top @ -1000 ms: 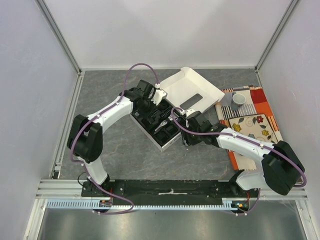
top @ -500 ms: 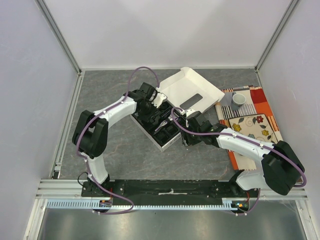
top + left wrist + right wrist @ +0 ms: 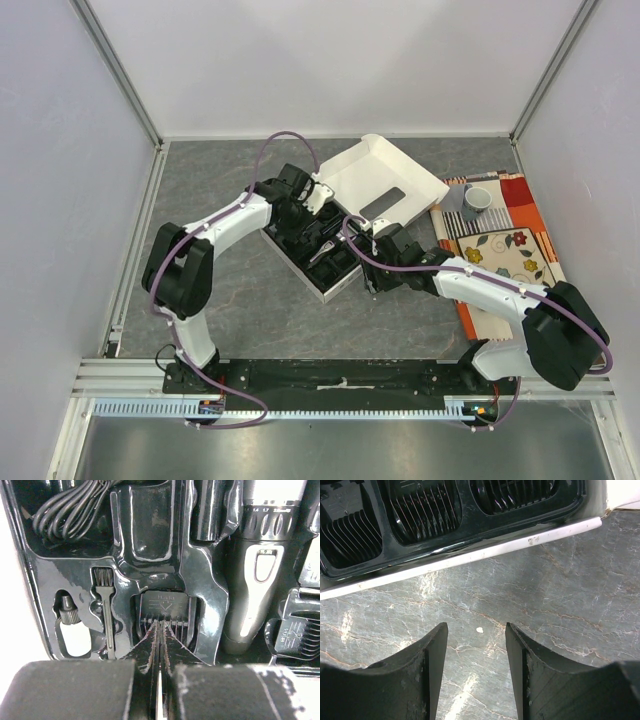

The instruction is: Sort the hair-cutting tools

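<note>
The black-and-silver hair clipper (image 3: pixel 260 565) lies in the black tray (image 3: pixel 330 272) of the white box. A coiled cord (image 3: pixel 70 510), a small brush (image 3: pixel 105 610), a little bottle (image 3: pixel 70 625) and a comb attachment (image 3: pixel 162 605) sit in their slots. My left gripper (image 3: pixel 161 624) is shut, with nothing seen between the fingers, and its tips are right over that comb attachment; it also shows in the top view (image 3: pixel 305 215). My right gripper (image 3: pixel 476 630) is open and empty over the bare table just outside the box's white rim (image 3: pixel 470 555). More comb attachments (image 3: pixel 425 510) lie behind that rim.
The box's open white lid (image 3: pixel 380 180) stands behind the tray. A grey cup (image 3: pixel 477 200) sits on a patterned mat (image 3: pixel 510 250) at the right. The enclosure walls stand left, right and behind. The grey marbled table (image 3: pixel 230 300) lies in front of the box.
My left arm has shifted a little to the right over the tray and stayed low. The right arm has not moved.
</note>
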{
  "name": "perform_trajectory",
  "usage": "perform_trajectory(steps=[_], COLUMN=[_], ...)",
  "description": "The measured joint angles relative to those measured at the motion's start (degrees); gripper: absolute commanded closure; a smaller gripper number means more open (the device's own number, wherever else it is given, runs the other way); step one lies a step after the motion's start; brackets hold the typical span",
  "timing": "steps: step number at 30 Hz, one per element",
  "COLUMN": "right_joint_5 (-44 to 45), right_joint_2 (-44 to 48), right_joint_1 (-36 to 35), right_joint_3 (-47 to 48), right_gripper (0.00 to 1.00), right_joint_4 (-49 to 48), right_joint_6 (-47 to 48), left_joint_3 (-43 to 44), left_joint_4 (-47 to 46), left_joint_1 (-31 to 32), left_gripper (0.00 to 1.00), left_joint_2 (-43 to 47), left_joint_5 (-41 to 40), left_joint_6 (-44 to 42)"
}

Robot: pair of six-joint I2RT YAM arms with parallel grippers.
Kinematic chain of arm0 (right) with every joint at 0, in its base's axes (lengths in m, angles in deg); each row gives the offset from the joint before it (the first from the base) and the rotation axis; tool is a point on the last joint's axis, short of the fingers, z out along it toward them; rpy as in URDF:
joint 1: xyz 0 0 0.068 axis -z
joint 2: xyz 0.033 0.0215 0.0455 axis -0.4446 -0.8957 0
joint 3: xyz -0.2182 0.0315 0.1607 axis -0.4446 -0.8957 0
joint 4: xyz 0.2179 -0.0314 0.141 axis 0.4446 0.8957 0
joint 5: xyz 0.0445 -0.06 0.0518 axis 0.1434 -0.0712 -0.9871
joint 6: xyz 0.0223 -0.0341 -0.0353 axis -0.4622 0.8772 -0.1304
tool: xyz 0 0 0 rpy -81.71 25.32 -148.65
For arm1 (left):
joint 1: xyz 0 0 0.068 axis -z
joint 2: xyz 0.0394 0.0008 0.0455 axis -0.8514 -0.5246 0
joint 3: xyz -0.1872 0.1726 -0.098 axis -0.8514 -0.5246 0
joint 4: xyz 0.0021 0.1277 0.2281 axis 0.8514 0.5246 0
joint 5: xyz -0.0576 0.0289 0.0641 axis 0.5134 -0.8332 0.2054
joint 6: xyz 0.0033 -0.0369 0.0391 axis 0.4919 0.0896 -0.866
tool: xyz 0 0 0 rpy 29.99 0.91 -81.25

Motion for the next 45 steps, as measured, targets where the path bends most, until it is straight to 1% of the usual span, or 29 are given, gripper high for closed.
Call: perform_trajectory(steps=[3,7,11,14,17,18,20,21,23,28,34,40,45], right_joint_5=[0.0,0.2,2.1,3.9,5.5,5.9,6.5,6.8,7.2,7.6,7.3,6.6,6.2], right_joint_2=[0.0,0.0,0.0,0.0,-0.2,-0.2,-0.3,-0.3,-0.3,-0.5,-2.4,-6.3,-9.8], right_joint_1=[0.0,0.0,0.0,0.5,1.8,2.4,4.1,5.1,6.6,8.1,8.0,8.0,8.0], right_joint_3=[0.0,0.2,1.7,4.0,6.0,6.3,6.6,6.6,6.6,6.6,4.4,2.8,2.9], right_gripper=[0.42,0.42,0.41,0.44,0.51,0.60,0.73,0.88,1.00,1.00,1.00,1.00,1.00], right_joint_4=[0.0,0.4,2.1,3.4,4.2,4.3,4.4,4.6,4.9,5.2,3.1,0.4,-3.5], right_joint_6=[0.0,0.0,0.1,0.1,0.0,0.1,0.1,-0.2,-0.3,-1.3,-3.1,-5.6,-7.1], left_joint_3=[0.0,0.0,1.6,4.2,7.0,8.2,10.4,11.4,12.9,13.7,13.9,12.9,7.1], left_joint_4=[0.0,0.0,-0.1,-0.8,-0.8,-0.9,-1.0,-1.0,-1.0,-1.4,-1.7,-3.5,-6.7], left_joint_1=[0.0,-0.8,-2.9,-5.5,-8.4,-9.3,-11.1,-12.0,-13.3,-13.9,-13.8,-13.8,-13.8], left_gripper=[0.98,0.98,0.98,0.98,0.98,0.98,0.98,0.98,0.98,0.98,0.98,0.98,0.98], left_joint_2=[1.3,5.5,10.0,10.8,9.8,8.9,6.5,5.1,2.1,-4.3,-9.4,-10.6,-10.1], left_joint_5=[0.0,0.0,-0.7,-2.6,-6.5,-8.0,-10.6,-11.6,-13.3,-14.8,-12.0,-8.5,-5.6], left_joint_6=[0.0,0.1,1.1,2.6,5.0,5.9,7.8,8.7,10.2,12.4,13.2,13.3,14.3])
